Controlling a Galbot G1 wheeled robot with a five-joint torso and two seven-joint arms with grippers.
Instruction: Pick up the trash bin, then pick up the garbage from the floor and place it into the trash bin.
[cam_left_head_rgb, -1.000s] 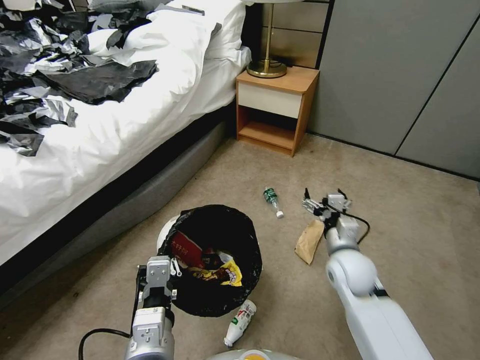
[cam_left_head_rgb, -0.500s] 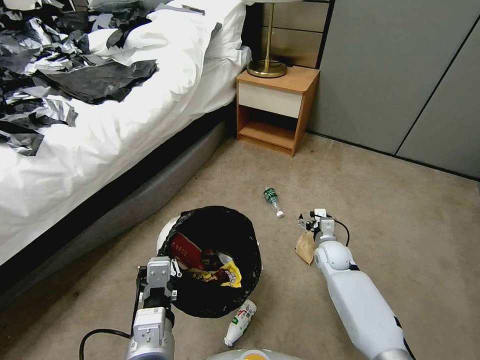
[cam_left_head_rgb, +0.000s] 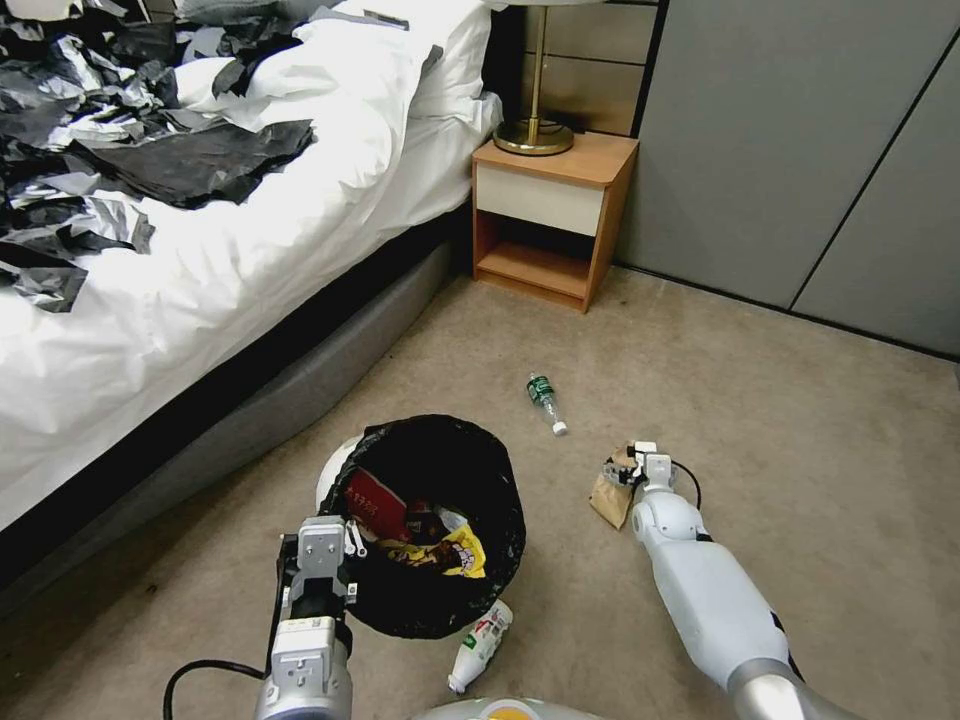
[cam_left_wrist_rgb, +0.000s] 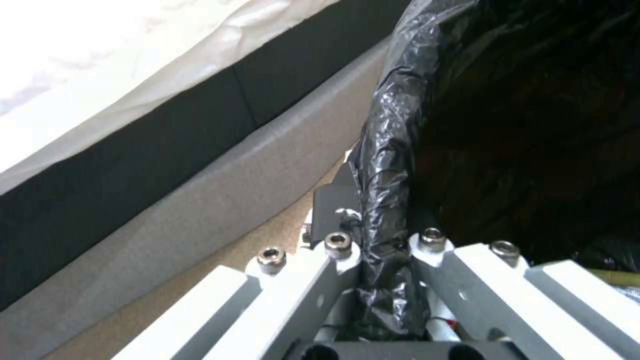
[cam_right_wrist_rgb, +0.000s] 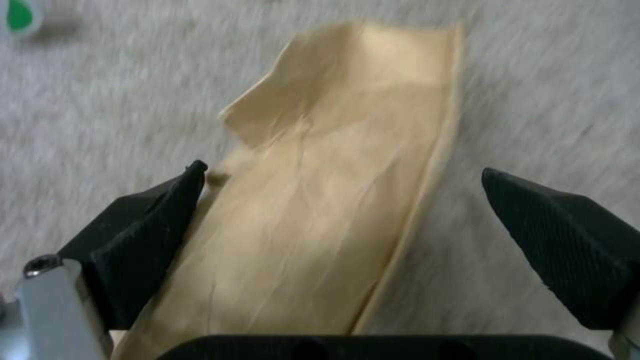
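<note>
The brown paper bag (cam_right_wrist_rgb: 320, 210) lies flat on the carpet (cam_left_head_rgb: 800, 430), lengthwise between the two black fingertips (cam_right_wrist_rgb: 147, 235) of the right gripper (cam_left_head_rgb: 628, 468). The jaws stand wide, one tip touching or just beside one long edge of the bag, the other tip clear of the opposite edge with bare carpet between. The gripper is low over the floor and points down at the bag, which suits a pinch across the bag's narrow width; nothing is gripped yet.

The trash bin (cam_left_head_rgb: 430, 520) sits off to the robot's left of the bag, held by the left gripper (cam_left_head_rgb: 322, 560). In the left wrist view its jaws are drawn narrow onto the black liner (cam_left_wrist_rgb: 387, 170) folded over the rim, one finger outside the wall and one inside, so the bin stays open-mouthed and ready to receive. Inside it lie a red packet (cam_left_head_rgb: 372, 505) with pale characters too small to read, and a yellow wrapper (cam_left_head_rgb: 455, 548) with dark print, likewise illegible.

Still on the floor, a small bottle with a green label (cam_left_head_rgb: 543, 397) rests beyond the right gripper, and a white bottle (cam_left_head_rgb: 480, 640) with red and green marks, perhaps a drink label, lies just beside the bin's near side.
</note>
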